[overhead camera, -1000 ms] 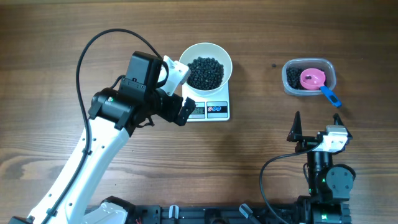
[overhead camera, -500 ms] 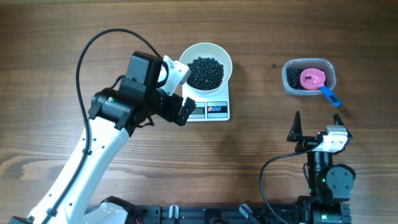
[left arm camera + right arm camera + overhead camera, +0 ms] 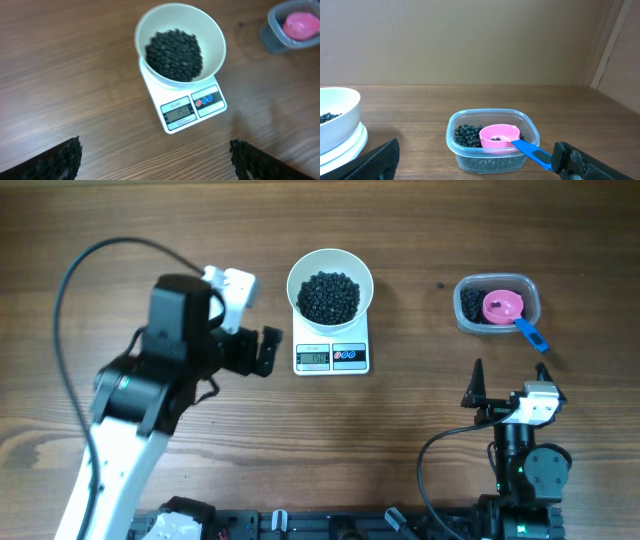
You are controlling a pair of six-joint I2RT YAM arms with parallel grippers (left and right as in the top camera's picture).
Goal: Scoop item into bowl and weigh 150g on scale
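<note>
The white bowl (image 3: 352,268) stands on the scale (image 3: 332,357) and holds a heap of black beans (image 3: 330,296). In the left wrist view the bowl (image 3: 212,42), its beans (image 3: 175,52) and the scale (image 3: 192,107) lie ahead, apart from the fingers. My left gripper (image 3: 266,352) hangs open just left of the scale, with nothing in it (image 3: 156,165). My right gripper (image 3: 510,392) is open near the front right, facing a clear tub (image 3: 492,152) of beans (image 3: 466,135). The bowl (image 3: 337,117) shows at that view's left edge.
The clear tub (image 3: 470,318) at the back right holds a pink scoop (image 3: 502,305) with a blue handle (image 3: 530,333) that juts over its rim toward the front. A black cable (image 3: 75,290) loops behind the left arm. A wall rises behind the table.
The left arm has pulled back to the left, so its open gripper is off the scale's front corner and beside it. The right arm has not moved.
</note>
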